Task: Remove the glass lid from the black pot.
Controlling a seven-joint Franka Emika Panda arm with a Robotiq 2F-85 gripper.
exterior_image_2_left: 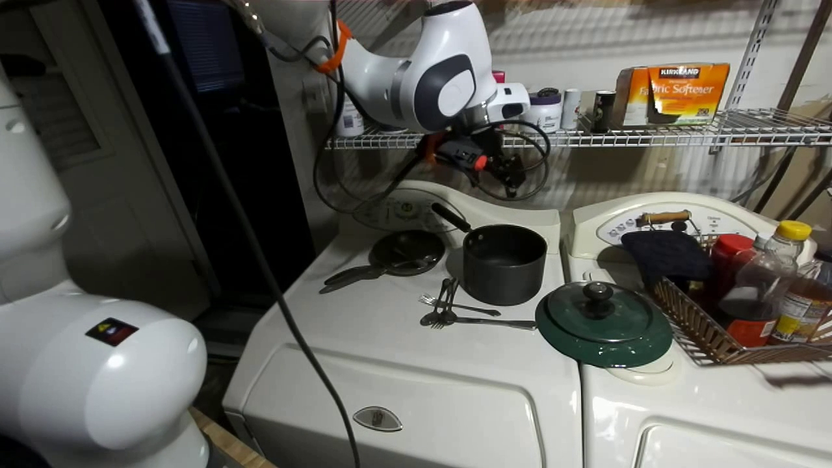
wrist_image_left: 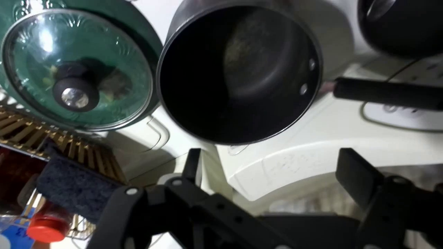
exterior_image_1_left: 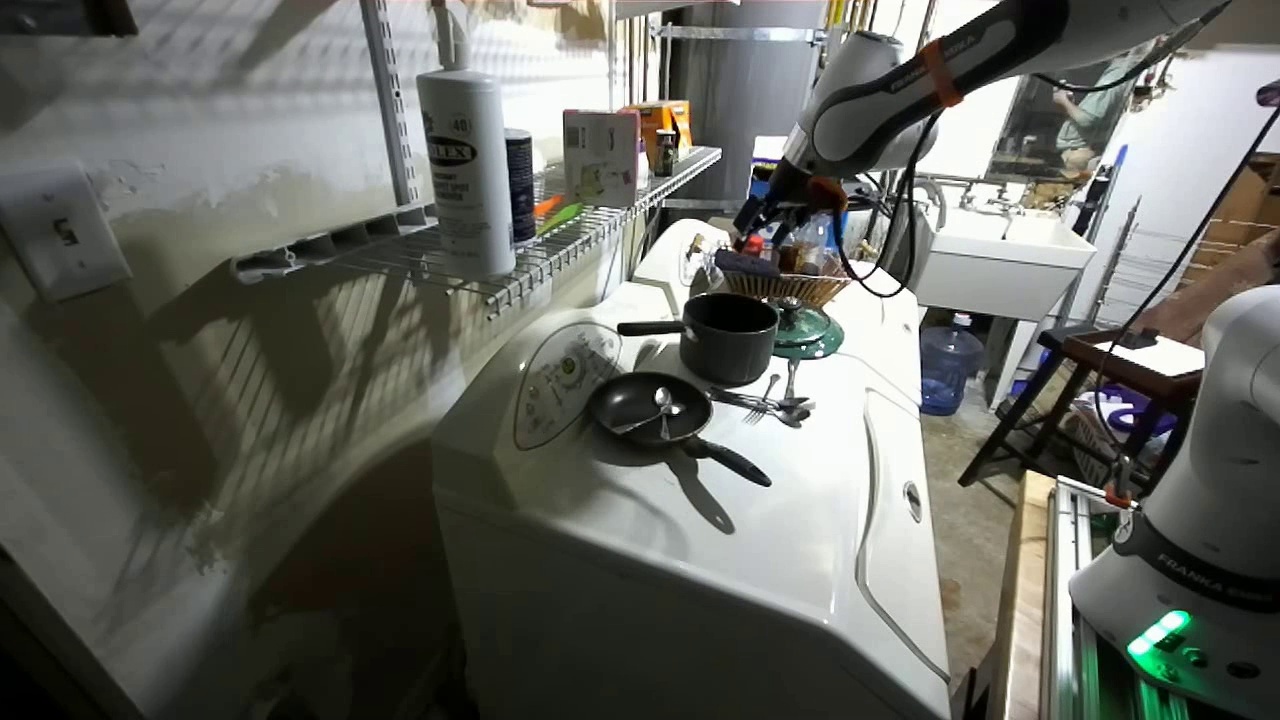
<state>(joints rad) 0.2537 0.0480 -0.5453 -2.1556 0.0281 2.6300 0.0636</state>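
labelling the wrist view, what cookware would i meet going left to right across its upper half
Glass lid → pot → pan, cut off at the picture's edge.

An orange box (exterior_image_2_left: 679, 94) beyond the table's (exterior_image_2_left: 367, 318) back edge reads "KIRKLAND" and "Fabric Softener" — a white bottle (exterior_image_1_left: 465, 185) "40" and "LEX" — the arm (exterior_image_1_left: 890, 105) and base (exterior_image_1_left: 1180, 600) "FRANKA".

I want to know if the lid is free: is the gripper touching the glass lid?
Apart. In an exterior view, the gripper hangs higher than the glass lid, with a plain gap between them.
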